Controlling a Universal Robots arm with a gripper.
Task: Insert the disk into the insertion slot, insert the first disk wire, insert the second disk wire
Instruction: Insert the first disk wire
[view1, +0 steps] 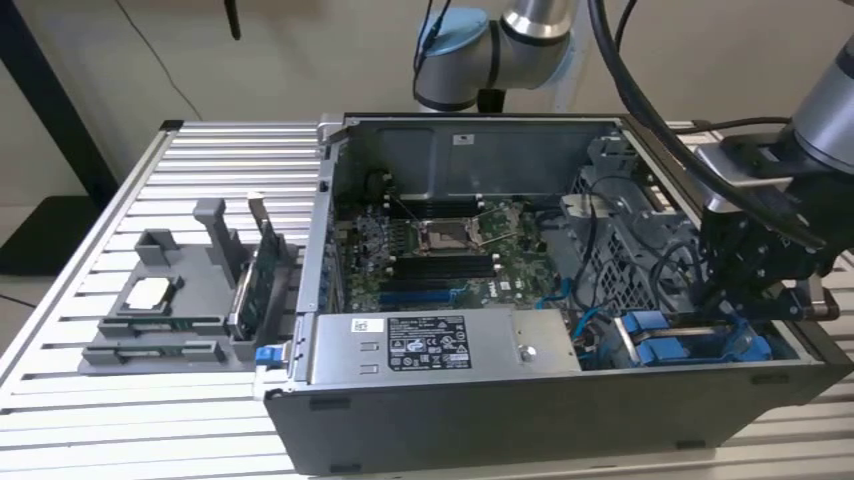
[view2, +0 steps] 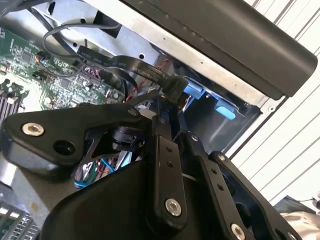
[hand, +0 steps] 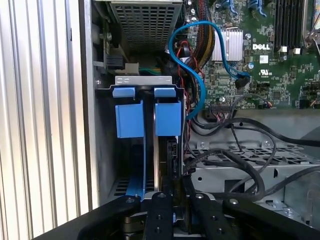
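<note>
The bench (view1: 200, 430) carries an open case (view1: 534, 420). The arm (view1: 827, 120) comes in from the exterior view's right and bends down into the case's corner on that side. There the slot (hand: 105, 150) holds the disk (hand: 167, 120), standing on edge in its blue frame. The gripper (view2: 169, 111) hangs just beside it, its fingers (view2: 161, 150) pinched on a black plug (view2: 172, 89).
</note>
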